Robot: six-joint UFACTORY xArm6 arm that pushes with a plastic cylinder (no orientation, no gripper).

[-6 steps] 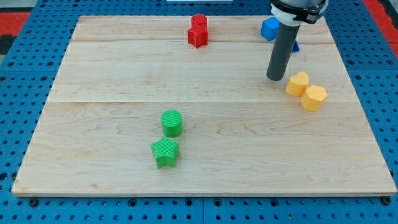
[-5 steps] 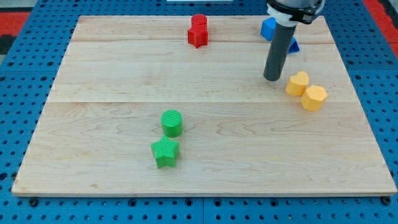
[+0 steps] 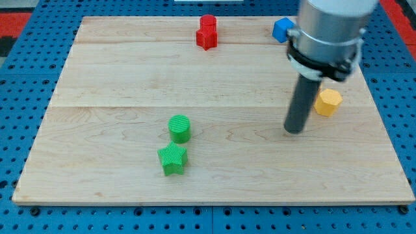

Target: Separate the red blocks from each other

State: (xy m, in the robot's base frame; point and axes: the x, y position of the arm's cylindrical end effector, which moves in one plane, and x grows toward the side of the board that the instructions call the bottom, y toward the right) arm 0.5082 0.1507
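My tip (image 3: 295, 130) — a bare rod with no jaws to open or close — sits right of centre, while the touching red blocks (image 3: 207, 32) lie far off to its left — toward the board's far edge.

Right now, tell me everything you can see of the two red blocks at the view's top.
The red blocks sit near the top edge of the wooden board, left of the blue block. They look like smooth plastic. The front one looks star-shaped; the shape of the one behind it is unclear. They stand pressed together, front to back, not yet separated. Nothing else touches them. My tip is far off, toward the view's lower right.
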